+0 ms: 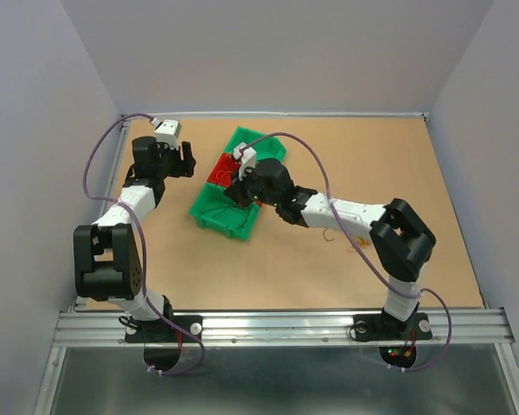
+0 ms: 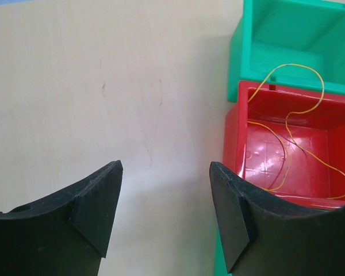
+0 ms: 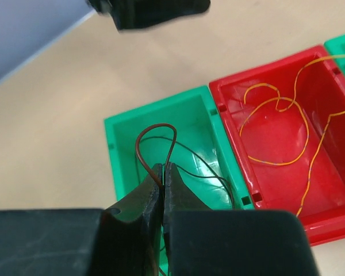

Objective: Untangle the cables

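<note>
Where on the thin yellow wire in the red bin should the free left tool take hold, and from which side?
Probably at the raised loop of the thin yellow wire near the back wall of the red plastic bin, coming from above. There the wire arches off the floor, so fingers can close around it; elsewhere it lies flat. The left tool is open over bare table beside the bin.

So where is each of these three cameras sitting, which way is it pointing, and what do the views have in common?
Top external: above and behind the arm bases, looking down on the table, both arms and the bins.
Left wrist: on the left arm, facing the table past its open left gripper toward the red bin.
Right wrist: on the right arm, looking down on the right gripper, shut on a brown cable over a green bin.
Shared: both wrist views show the yellow cable in the red bin.
</note>
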Robot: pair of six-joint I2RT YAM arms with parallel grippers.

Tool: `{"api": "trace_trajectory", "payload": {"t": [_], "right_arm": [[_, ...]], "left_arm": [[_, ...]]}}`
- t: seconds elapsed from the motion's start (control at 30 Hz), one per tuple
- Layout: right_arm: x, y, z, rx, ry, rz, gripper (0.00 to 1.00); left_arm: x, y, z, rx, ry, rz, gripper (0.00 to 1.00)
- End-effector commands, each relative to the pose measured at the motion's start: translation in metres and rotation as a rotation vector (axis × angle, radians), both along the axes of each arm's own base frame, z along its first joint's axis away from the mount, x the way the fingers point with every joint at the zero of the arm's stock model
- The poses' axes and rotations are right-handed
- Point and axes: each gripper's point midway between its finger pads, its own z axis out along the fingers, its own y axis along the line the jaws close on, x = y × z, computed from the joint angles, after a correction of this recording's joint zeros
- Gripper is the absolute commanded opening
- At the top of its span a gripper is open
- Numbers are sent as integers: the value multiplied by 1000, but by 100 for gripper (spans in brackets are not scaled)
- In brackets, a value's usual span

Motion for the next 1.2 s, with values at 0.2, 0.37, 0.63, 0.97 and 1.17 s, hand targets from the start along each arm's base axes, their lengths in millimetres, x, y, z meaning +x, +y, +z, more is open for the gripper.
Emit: {"api": "trace_trajectory", "payload": {"t": [0.2,0.37,0.63,0.97,1.17], "right_arm": [[21,37,-89,-160,3,-66,1],[14,39,-147,-283,130,-32,2],[7,27,-113,-242,108,-96,32],[-16,-2,18,-70,6,-220,62],[-29,-123,17,-90,17,-614,94]], "left_arm": [[9,1,40,-38,-109,-20,73],[7,2,41,-30,-119,-19,73],[11,0,30,-53,-107,-15,74],[5,-5,31,-29,-146,-38,74],[-6,-24,43,-16,-195,-76,79]]}}
